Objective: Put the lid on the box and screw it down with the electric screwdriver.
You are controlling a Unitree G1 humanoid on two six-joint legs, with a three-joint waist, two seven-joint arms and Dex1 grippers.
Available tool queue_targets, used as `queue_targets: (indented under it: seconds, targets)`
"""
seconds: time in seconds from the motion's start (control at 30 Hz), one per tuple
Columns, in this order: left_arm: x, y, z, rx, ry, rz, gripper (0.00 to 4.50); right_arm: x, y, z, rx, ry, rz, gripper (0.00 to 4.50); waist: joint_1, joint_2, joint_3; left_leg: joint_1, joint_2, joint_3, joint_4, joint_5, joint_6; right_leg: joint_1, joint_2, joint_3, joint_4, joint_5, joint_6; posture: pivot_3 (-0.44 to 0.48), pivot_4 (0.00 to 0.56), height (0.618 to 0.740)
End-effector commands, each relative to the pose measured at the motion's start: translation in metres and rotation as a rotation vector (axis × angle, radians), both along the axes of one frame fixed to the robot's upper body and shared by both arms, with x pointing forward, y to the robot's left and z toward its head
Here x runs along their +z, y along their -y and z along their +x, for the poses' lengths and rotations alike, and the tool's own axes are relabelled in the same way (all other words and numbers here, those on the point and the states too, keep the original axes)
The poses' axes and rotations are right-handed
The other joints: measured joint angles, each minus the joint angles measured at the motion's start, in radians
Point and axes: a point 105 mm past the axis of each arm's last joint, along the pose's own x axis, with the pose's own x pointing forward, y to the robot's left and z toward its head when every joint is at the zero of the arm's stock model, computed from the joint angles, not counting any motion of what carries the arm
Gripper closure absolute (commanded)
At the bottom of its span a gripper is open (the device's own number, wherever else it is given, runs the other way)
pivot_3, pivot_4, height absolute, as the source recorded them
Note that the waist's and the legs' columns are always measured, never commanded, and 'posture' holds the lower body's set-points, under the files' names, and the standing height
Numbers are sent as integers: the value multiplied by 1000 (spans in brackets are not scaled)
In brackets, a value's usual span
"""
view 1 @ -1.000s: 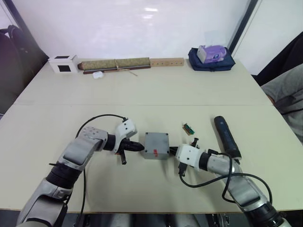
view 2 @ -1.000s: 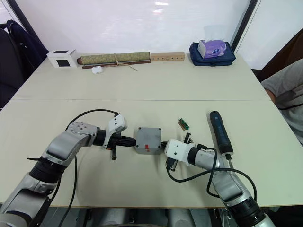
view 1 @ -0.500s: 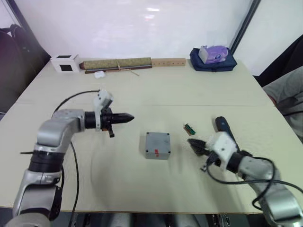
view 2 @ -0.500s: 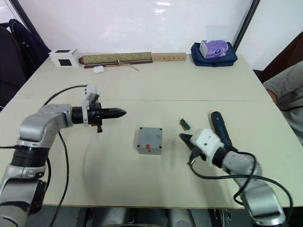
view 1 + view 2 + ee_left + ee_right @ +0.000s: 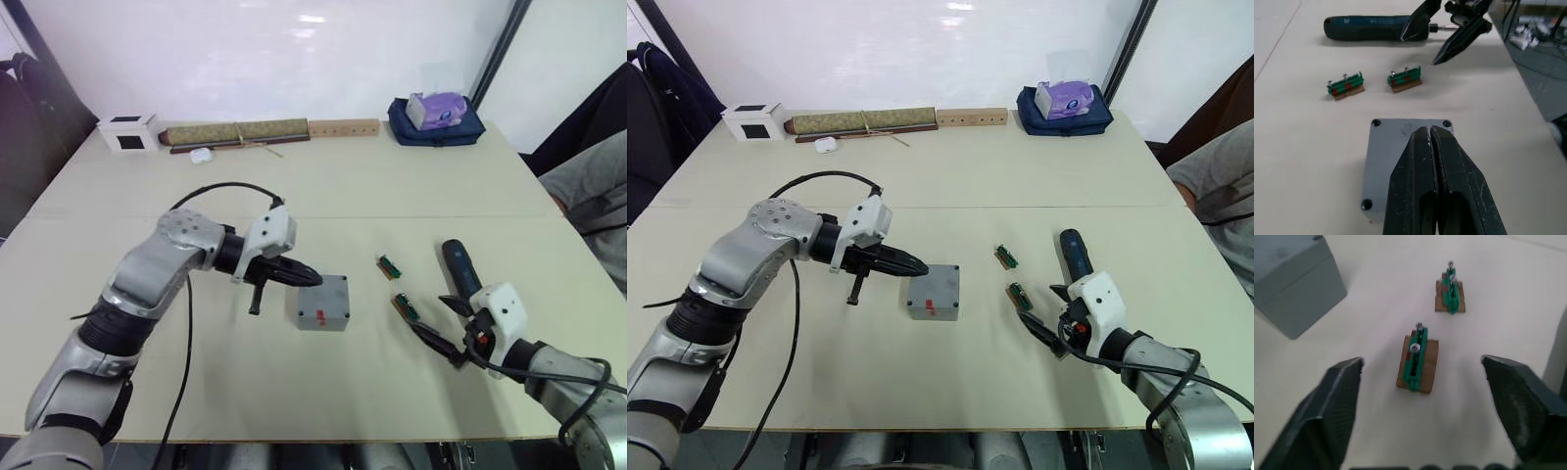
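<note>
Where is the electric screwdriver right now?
The electric screwdriver lies flat on the table's right side, just behind the right gripper, with two small green parts between it and the box.

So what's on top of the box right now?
The lid sits on the box, with the shut left pincer over it. Whether the fingertips touch it can't be told; the inside is covered.

Two arms in silver-grey shells with black joints. A white block sits at each wrist, ahead of the left gripper (image 5: 306,278) and right gripper (image 5: 443,327), whose black fingers (image 5: 1437,176) taper to points. Loose black cables loop along both forearms.
</note>
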Motion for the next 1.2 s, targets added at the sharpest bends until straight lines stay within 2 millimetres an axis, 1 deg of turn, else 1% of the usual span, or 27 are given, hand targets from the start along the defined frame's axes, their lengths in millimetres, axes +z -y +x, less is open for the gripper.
queue_targets:
  seconds: [0.03, 0.07, 0.1, 0.13, 0.27, 0.3, 0.37, 0.7, 0.77, 0.8, 0.87, 0.9, 1.07, 1.2]
  targets:
    - [4, -1, 0, -11, 41, 6, 4500, 2, 0, 6, -18, 36, 9, 18, 0, 0, 0, 0, 0, 0, 0, 0, 0, 0, 0, 0, 0, 0, 0, 0, 150, 740]
    - [4, -1, 0, -12, 41, 5, 4500, 2, 0, 7, -23, 40, 1, 18, 1, 0, 0, 0, 0, 0, 0, 0, 0, 0, 0, 0, 0, 0, 0, 0, 150, 740]
    - [3, -1, 0, -10, 41, 5, 4500, 2, -1, 10, -28, 51, 4, 262, 1, 0, 0, 0, 0, 0, 0, 0, 0, 0, 0, 0, 0, 0, 0, 0, 150, 740]
    - [3, -1, 0, -3, 39, 4, 4500, 3, -1, 12, -33, 61, 6, 262, 1, 0, 0, 0, 0, 0, 0, 0, 0, 0, 0, 0, 0, 0, 0, 0, 150, 740]
    - [3, -1, -1, 5, 30, -1, 4500, 0, -6, 15, -36, 68, 9, 1668, 1, 0, 0, 0, 0, 0, 0, 0, 0, 0, 0, 0, -1, 0, 0, 0, 150, 740]
    - [2, -2, -2, 7, 29, -2, 4500, -1, -7, 16, -35, 64, 13, 1889, 1, 0, 0, 0, 0, 0, 0, 0, 0, 0, 0, 0, -1, 0, 0, 0, 150, 740]
    - [1, -3, -2, 14, 22, -3, 4500, -1, -10, 16, -29, 59, 21, 2733, 1, 0, 0, -1, 0, 0, 0, 0, 0, 0, 0, 0, -1, 0, 0, 0, 150, 740]
    - [-4, -7, -2, 40, 11, 8, 4500, -3, -10, 21, -24, 73, 5, 2733, 1, 0, 0, -1, 0, 0, 0, 0, 0, 0, 0, 0, -1, 0, 0, 0, 150, 740]
    - [-5, -8, -2, 41, 9, 9, 4500, -4, -8, 22, -23, 76, -12, 3269, 1, 0, 0, -1, 0, 0, 0, 0, 0, 0, 0, 0, -1, 0, 0, 0, 150, 740]
    - [-5, -8, -2, 42, 9, 9, 4500, -4, -8, 22, -23, 77, -17, 3417, 1, 0, 0, -1, 0, 0, 0, 0, 0, 0, 0, 0, -1, 0, 0, 0, 150, 740]
    - [-7, -9, -1, 47, 10, 15, 4500, -4, -8, 22, -26, 80, -13, 4344, 1, 0, 0, -1, 0, 0, 0, 0, 0, 0, 0, 0, -1, 0, 0, 0, 150, 740]
    - [-8, -10, -1, 50, 10, 19, 4500, -4, -8, 22, -27, 82, -11, 4489, 1, 0, 0, -1, 0, 0, 0, 0, 0, 0, 0, 0, -1, 0, 0, 0, 150, 740]
    - [-10, -11, 1, 58, 7, 21, 4500, -3, -10, 22, -15, 97, -28, 4489, 1, 0, 0, -1, 0, 0, 0, 0, 0, 0, 0, 0, -1, 0, 0, 0, 150, 740]
    - [-11, -15, 4, 78, 2, 22, 4500, 6, -8, 23, -28, 123, -13, 4489, 1, 0, 0, -1, 0, 0, 0, 0, 0, 0, 0, 0, -1, 0, 0, 0, 150, 740]
